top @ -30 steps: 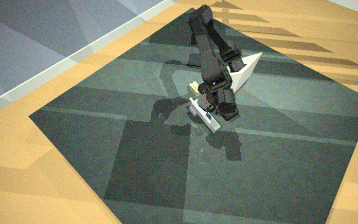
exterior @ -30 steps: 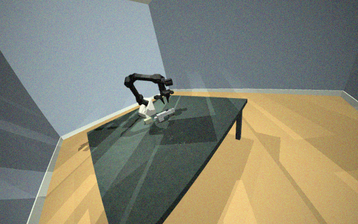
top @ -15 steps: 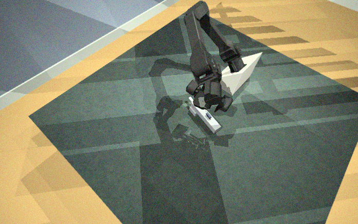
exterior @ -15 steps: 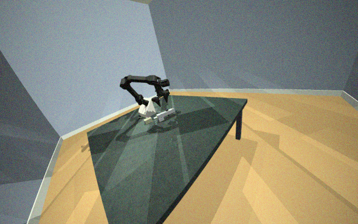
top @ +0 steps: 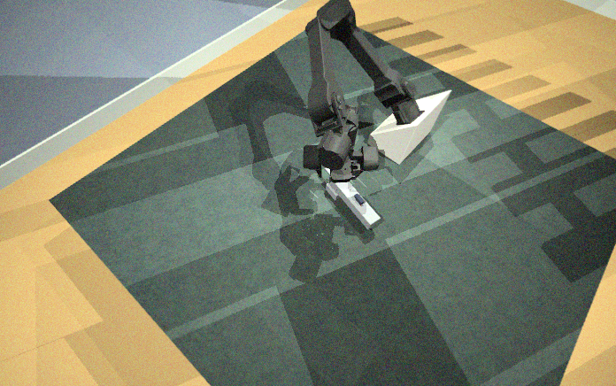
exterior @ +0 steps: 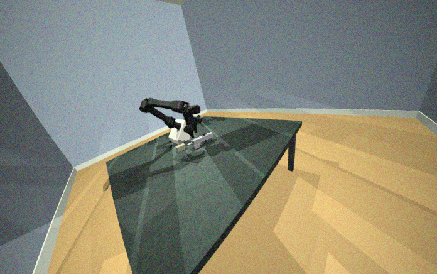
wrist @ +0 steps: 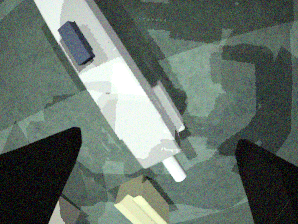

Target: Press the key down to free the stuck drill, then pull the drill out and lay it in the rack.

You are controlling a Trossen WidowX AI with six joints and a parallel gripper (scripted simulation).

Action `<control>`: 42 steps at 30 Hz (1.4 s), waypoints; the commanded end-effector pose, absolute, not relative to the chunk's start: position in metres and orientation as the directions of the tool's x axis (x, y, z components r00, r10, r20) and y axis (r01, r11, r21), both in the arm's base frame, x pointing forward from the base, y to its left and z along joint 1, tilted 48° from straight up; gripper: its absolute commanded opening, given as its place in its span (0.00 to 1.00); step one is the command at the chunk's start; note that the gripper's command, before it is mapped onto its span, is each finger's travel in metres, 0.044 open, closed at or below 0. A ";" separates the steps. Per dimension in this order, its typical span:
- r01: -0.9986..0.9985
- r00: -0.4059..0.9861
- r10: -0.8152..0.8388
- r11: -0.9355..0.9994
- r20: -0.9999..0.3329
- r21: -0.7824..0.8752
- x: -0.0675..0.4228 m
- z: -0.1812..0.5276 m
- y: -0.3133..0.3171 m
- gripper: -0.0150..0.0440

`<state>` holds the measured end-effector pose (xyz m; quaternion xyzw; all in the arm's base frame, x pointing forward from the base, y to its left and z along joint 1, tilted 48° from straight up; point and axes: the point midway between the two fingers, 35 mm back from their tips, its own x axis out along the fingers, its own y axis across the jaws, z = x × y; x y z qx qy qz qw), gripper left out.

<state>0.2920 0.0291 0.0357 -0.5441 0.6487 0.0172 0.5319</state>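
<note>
Gripper (wrist: 156, 183) spread wide, empty, above drill (wrist: 109, 70) tip; tan block (wrist: 141, 208), possibly rack, nearby.

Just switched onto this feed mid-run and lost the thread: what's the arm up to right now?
The single arm hangs over the white drill housing on the dark green table, its tool wide open and holding nothing. The dark blue key sits on top of the housing, untouched at this moment. The drill's short white tip pokes out of the near end, close to the small cream rack. The drill is not yet pulled out or racked.
</note>
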 end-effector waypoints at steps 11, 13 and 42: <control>-0.982 0.140 -0.729 -0.013 -0.670 -0.190 0.269 0.056 -0.054 1.00; -0.982 0.140 -0.729 -0.013 -0.670 -0.190 0.269 0.056 -0.054 1.00; -0.982 0.140 -0.728 -0.013 -0.671 -0.190 0.274 0.039 -0.064 1.00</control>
